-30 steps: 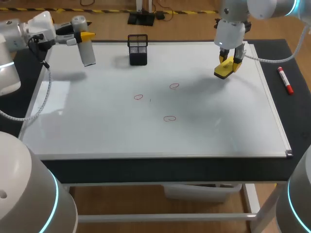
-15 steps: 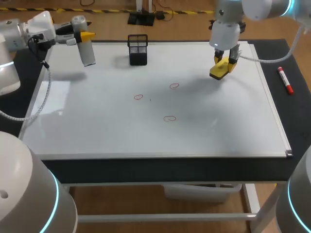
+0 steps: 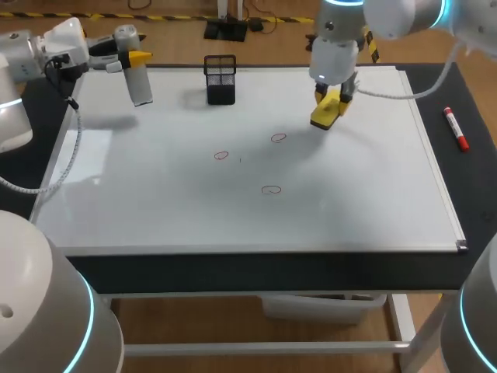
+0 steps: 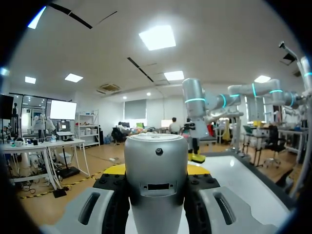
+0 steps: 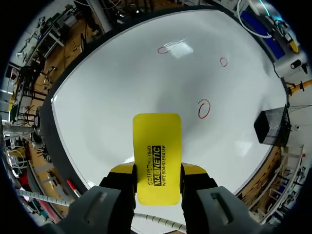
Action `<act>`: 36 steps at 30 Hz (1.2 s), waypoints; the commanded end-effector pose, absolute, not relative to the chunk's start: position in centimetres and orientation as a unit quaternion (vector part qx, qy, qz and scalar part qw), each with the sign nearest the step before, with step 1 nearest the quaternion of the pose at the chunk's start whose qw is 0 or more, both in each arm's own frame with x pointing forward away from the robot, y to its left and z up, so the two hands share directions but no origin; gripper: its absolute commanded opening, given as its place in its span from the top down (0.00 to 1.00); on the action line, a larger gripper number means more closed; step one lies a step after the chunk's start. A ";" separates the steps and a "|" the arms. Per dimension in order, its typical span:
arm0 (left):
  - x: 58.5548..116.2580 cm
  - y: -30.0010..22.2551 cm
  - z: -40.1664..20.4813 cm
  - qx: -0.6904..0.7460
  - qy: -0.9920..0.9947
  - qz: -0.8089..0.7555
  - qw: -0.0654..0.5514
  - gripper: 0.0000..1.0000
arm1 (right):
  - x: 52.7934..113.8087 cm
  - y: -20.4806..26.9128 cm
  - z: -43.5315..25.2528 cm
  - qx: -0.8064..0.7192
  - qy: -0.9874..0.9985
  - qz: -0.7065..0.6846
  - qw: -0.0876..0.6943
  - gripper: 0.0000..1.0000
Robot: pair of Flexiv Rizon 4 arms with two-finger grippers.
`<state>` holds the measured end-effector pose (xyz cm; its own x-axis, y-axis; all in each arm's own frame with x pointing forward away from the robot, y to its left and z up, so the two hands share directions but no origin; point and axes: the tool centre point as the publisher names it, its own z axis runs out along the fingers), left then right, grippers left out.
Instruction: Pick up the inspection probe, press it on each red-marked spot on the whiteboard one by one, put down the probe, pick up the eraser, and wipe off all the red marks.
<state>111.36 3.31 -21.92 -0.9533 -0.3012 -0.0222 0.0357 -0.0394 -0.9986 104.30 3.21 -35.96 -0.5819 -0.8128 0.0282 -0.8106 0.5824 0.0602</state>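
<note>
**Wiping step, approach to the first mark.** The right end effector (image 3: 334, 95) is closed on the yellow eraser (image 5: 157, 158). Its two fingers clamp the block's long sides, and the free end of the block projects ahead of the fingertips. In the head view the eraser hangs over the far part of the whiteboard (image 3: 373, 194), near the first red mark (image 3: 278, 137) but apart from it (whether its face touches the board cannot be told). The second red mark (image 3: 222, 155) and the third red mark (image 3: 270, 189) lie well apart from the eraser.

The left end effector (image 3: 133, 62) grips the inspection probe (image 3: 140, 85), roughly upright over the board's far left corner and away from all three marks (the probe is not set down). A black mesh basket (image 3: 220, 79) stands at the far edge of the board. A red marker (image 3: 456, 128) lies on the bench (image 3: 470, 179) beside the board.

Judged from this layout, the step is done well as follows:
- Lower the eraser so that its wiping face lies flat on the board, not on an edge (a tilted block would likely leave an arc of ink).
- Begin the stroke just outside the first ring and sweep across the whole of it under steady, light pressure.
- Take the marks in order of nearness, which probably shortens travel.
- Keep every sweep away from the basket.
</note>
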 end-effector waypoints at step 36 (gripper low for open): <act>111.2 3.3 -21.8 -0.098 0.683 -0.714 0.119 1.00 | 98.6 24.6 -39.4 0.674 -0.735 -0.037 0.062 1.00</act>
<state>111.36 3.30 -21.92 -0.9533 -0.3014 -0.0222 0.0357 -0.0394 -0.9986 98.21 23.51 -38.98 -0.0925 -0.9957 -0.0052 -0.9867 0.0910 0.1351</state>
